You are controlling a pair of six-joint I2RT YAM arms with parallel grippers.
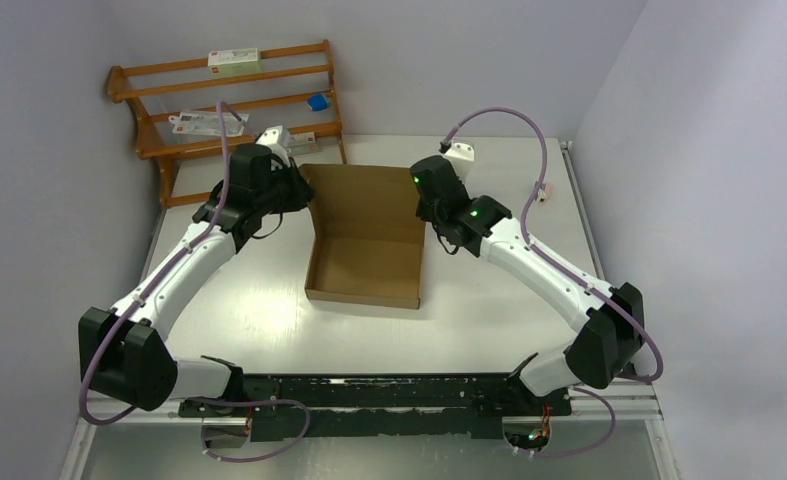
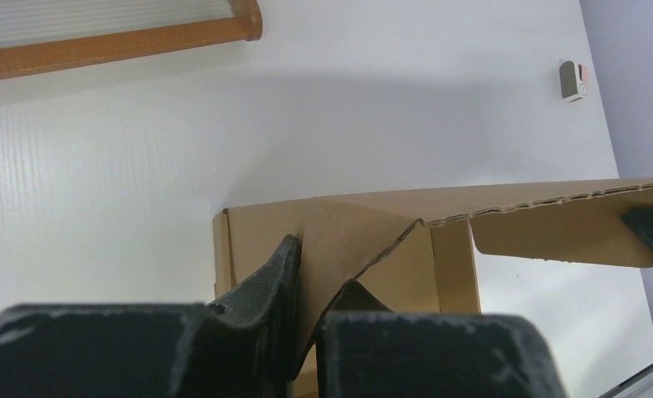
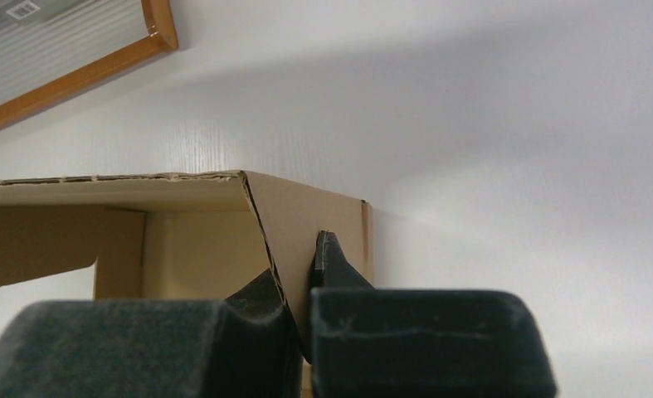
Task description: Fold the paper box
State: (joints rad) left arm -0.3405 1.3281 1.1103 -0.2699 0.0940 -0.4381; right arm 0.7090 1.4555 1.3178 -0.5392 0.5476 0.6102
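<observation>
The paper box (image 1: 364, 240), a shallow brown cardboard tray, sits mid-frame in the top view; our left gripper (image 2: 316, 274) and right gripper (image 3: 296, 267) each pinch one upper corner, so we should move both together.

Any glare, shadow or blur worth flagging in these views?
Top view: sharp, evenly lit, soft sheen on the table near the box. Left wrist view: the left gripper close up is soft, box crisp. Right wrist view: right gripper soft, bright patch on table.
</observation>
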